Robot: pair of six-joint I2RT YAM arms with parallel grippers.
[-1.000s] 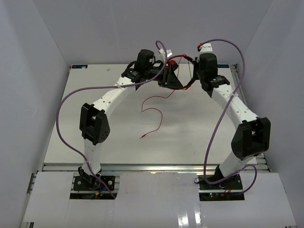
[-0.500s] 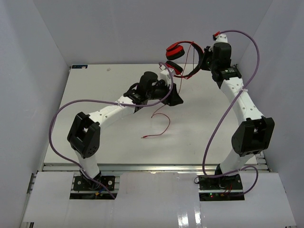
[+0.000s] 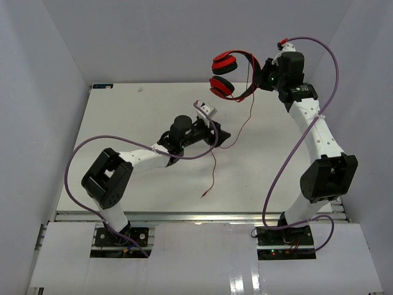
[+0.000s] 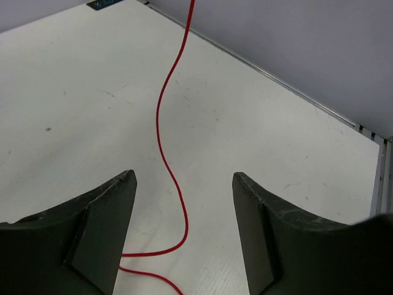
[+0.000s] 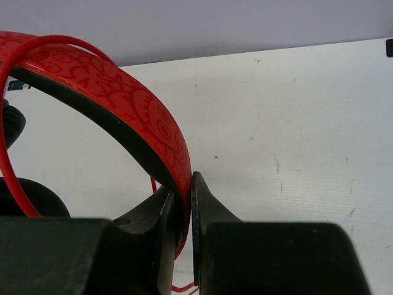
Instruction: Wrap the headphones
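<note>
left gripper (image 4: 183,184) dropped, gaping, empty; right gripper (image 5: 184,184) clamps headphones (image 3: 224,62) band (image 5: 141,117). band judged stiff, cord (image 4: 158,117) limp, light: pinch cord mid-length.

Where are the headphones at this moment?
In the top view the headphones hang in the air at the far right, headband clamped in the right pincer; their cord trails down to the table past the open left pincer.
</note>
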